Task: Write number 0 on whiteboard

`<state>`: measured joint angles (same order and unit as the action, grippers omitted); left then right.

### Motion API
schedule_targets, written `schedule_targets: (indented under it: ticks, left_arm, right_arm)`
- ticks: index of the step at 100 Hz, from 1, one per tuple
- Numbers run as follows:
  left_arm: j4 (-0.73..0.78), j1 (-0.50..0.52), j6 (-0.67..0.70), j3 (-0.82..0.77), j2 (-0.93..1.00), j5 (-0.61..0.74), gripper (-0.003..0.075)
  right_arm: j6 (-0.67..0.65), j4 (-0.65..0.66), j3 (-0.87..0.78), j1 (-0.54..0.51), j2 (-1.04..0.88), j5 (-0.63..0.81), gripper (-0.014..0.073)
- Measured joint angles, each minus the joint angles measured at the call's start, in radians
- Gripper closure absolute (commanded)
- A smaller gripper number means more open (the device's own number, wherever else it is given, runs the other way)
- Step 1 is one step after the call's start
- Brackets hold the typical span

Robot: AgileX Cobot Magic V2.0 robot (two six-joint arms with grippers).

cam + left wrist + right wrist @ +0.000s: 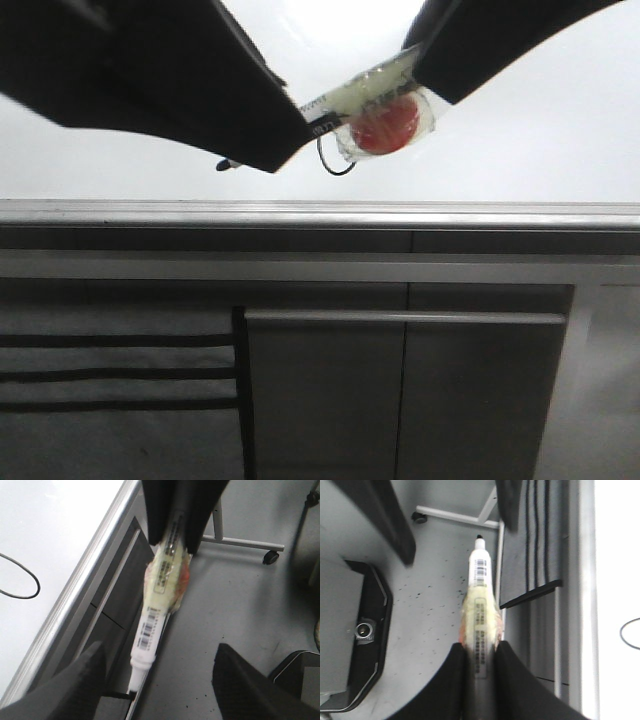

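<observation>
Whiteboard (pixel 560 130) zero (pixel 335 160) half-hidden frontally, marker (pixel 479 600) barcode wrist-visible.

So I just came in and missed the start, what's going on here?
The right gripper is shut on a marker wrapped in yellowish tape, uncapped, its tip off the whiteboard. The left gripper is open with the marker's tip between its fingers, not gripping. A thin black oval, the 0, is already drawn on the board, partly hidden behind the grippers in the front view.
</observation>
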<state>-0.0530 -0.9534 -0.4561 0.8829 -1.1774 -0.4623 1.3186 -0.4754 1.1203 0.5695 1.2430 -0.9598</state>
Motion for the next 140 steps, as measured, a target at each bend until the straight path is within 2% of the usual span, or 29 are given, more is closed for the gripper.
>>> schedule_targets:
  ticks: [32,68,86,104,114,131,140]
  left_arm:
    - [0.053,0.003,0.000,0.031,-0.123,0.037,0.0309]
    - [0.053,0.037,0.000,0.031,-0.128,0.059,0.0531]
    - [0.053,0.037,0.000,0.033,-0.128,0.066,0.0596]
    - [0.053,0.037,-0.002,0.033,-0.128,0.066,0.0627]
    - [0.053,0.037,-0.008,0.033,-0.128,0.066,0.0643]
    - [0.053,0.037,-0.012,0.033,-0.128,0.066,0.0661]
    - [0.053,0.041,-0.012,0.033,-0.128,0.066,0.0661]
  right_arm:
    - [0.004,0.000,0.000,0.000,0.000,0.024,0.0606]
    - [0.006,0.000,0.000,0.000,0.000,0.024,0.0606]
    - [0.006,0.000,-0.002,0.000,0.000,0.024,0.0606]
    - [0.006,0.000,-0.002,0.000,0.000,0.024,0.0603]
    - [0.002,0.000,-0.002,0.000,0.000,0.024,0.0554]
    - [-0.002,-0.002,-0.002,0.000,0.000,0.026,0.0391]
    - [-0.002,-0.002,-0.002,-0.002,-0.002,0.026,0.0366]
